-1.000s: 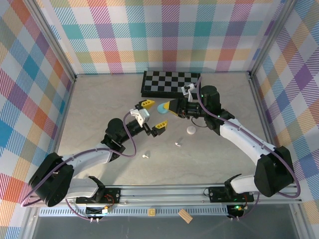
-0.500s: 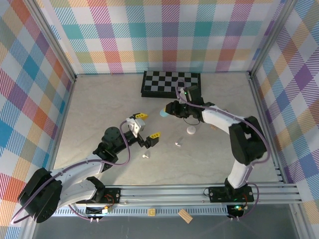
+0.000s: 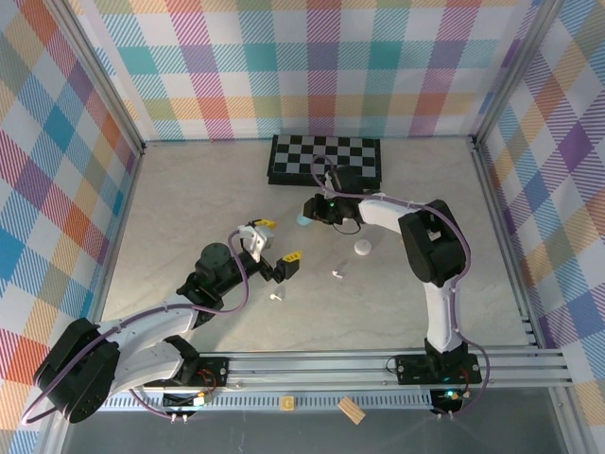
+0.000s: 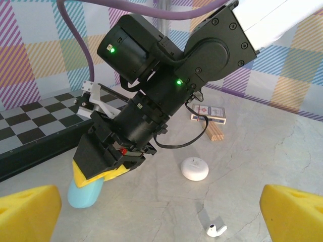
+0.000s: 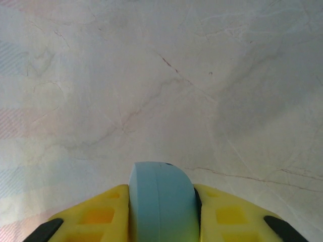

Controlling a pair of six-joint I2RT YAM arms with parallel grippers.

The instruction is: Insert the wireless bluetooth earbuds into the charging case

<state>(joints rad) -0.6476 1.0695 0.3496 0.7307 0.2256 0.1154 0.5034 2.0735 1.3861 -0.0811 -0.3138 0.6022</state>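
Observation:
My right gripper is shut on a light blue pebble-like charging case, holding it on edge, low over the table. The right wrist view shows that case squeezed between the yellow fingers. The left wrist view has the blue case at the left, under the right gripper. My left gripper is open and empty, a little left of and nearer than the case. A white earbud lies ahead of it, and another white earbud lies close to the left arm. A closed white case rests to the right.
A black-and-white chessboard lies at the back of the table, just behind the right gripper. A card deck and a small wooden block sit behind the white case. Another wooden block lies outside the front rail.
The right arm has folded and carried the blue case left and down toward the table. The left gripper has drawn back toward its base, still open.

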